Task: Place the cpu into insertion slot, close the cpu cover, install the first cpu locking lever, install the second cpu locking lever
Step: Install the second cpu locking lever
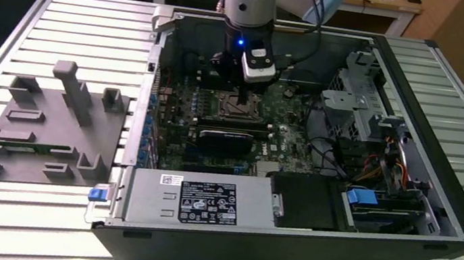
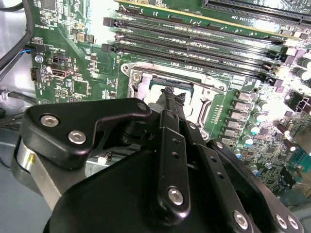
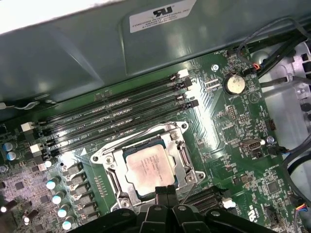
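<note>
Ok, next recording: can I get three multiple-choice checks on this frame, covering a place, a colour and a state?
1. Where is the cpu?
A. in the insertion slot
B. on the power supply
C. on the grey fixture

2. What colour is the motherboard?
A. blue
B. red
C. green

3. How does the cpu cover stand?
A. swung upright
B. lying flat around the chip
C. removed from the case

Answers: 1 A, the first wrist view shows the chip seated in the socket. 2 C, the board is green in both wrist views. 3 B, its frame lies over the chip's edges.
</note>
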`<action>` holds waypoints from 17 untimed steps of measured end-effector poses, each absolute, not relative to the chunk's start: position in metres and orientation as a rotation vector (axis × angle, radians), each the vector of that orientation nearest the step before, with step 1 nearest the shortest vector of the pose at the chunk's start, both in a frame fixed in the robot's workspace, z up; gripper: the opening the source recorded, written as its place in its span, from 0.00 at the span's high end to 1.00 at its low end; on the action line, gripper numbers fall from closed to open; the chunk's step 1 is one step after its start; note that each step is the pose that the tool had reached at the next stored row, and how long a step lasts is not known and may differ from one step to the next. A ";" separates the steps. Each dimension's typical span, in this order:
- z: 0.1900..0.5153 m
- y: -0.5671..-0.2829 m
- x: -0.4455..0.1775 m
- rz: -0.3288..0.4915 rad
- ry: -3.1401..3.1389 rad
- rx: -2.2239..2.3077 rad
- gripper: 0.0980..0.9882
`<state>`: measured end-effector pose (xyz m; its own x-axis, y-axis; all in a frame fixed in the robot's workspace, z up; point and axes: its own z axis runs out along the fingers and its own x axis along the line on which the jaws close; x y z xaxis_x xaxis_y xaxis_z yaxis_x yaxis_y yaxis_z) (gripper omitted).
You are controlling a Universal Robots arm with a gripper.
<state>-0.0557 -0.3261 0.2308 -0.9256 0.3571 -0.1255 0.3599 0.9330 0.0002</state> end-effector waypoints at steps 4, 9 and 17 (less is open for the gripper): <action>0.236 -0.326 -0.056 -0.034 2.966 0.552 1.00; 0.237 -0.326 -0.056 -0.034 2.966 0.552 1.00; 0.237 -0.333 -0.056 -0.034 2.966 0.553 1.00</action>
